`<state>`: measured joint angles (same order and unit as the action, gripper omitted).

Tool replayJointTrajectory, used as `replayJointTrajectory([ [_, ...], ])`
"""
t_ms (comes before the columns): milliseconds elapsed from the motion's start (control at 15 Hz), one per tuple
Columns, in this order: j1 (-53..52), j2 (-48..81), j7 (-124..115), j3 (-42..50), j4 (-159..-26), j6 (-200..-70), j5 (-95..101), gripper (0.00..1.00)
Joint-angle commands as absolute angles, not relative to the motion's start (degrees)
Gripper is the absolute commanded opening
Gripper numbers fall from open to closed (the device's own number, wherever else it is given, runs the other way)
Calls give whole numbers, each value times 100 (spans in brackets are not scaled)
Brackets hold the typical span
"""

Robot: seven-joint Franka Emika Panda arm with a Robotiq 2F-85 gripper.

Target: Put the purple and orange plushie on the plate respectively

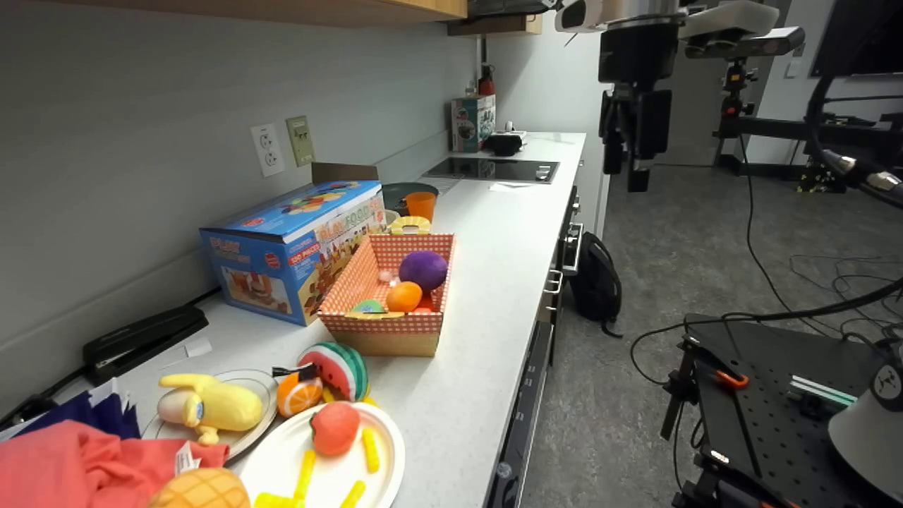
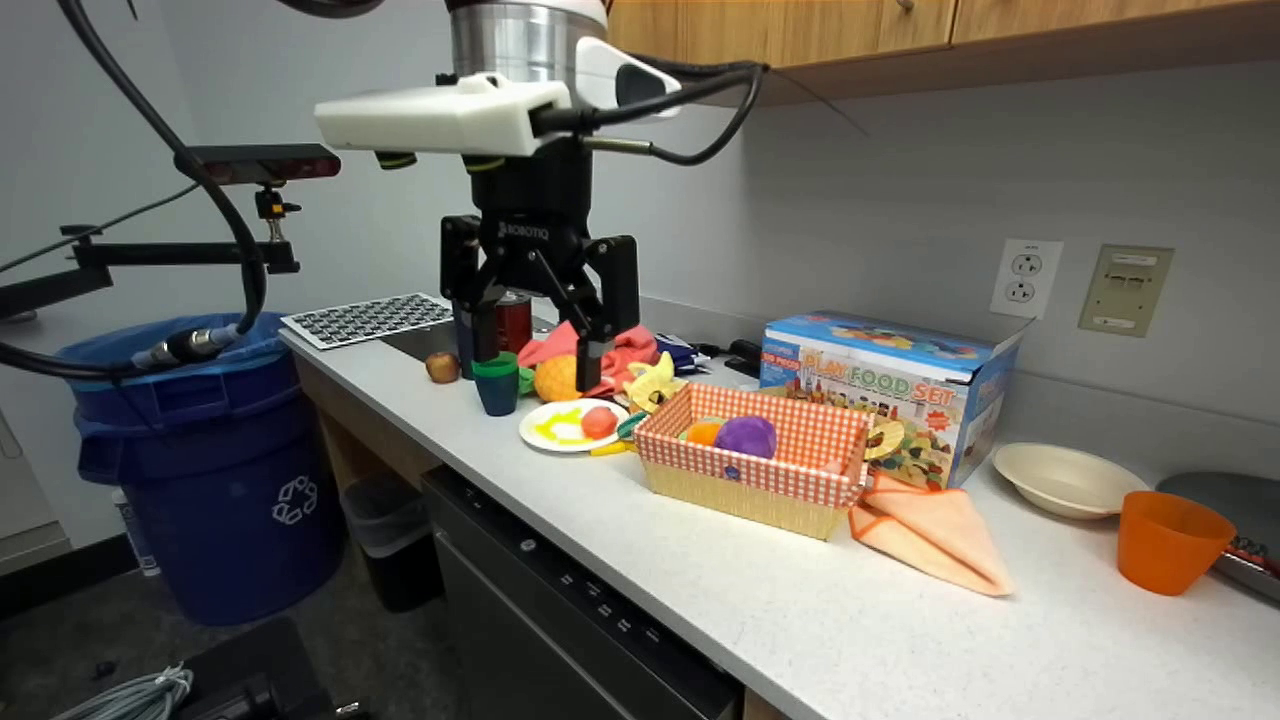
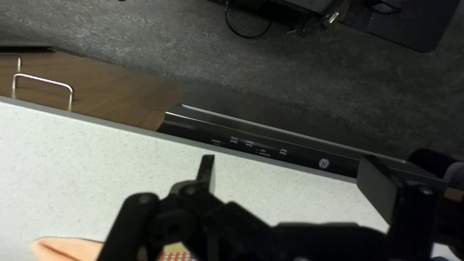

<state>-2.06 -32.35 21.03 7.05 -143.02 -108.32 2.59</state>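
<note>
The purple plushie and the orange plushie lie side by side in a red-checked basket on the counter. In an exterior view the purple plushie partly covers the orange one. A white plate holds a red plushie and several yellow strips. A second plate beside it carries a banana plushie. My gripper is open and empty, high above the counter's front edge. In the wrist view its fingers are wide apart. Both plushies are out of the wrist view.
A play food box stands behind the basket against the wall. A watermelon plushie lies between basket and plates. A peach cloth, an orange cup and a bowl are on the basket's other side. A wall cabinet hangs above.
</note>
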Motion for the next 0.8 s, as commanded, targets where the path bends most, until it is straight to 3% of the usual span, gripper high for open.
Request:
replayJointTrajectory([
  [0, -106, -3249, 2088, 598, -14341, -11054, 615, 100],
  [733, -171, -3220, 2111, 642, -14293, -11184, 729, 100],
])
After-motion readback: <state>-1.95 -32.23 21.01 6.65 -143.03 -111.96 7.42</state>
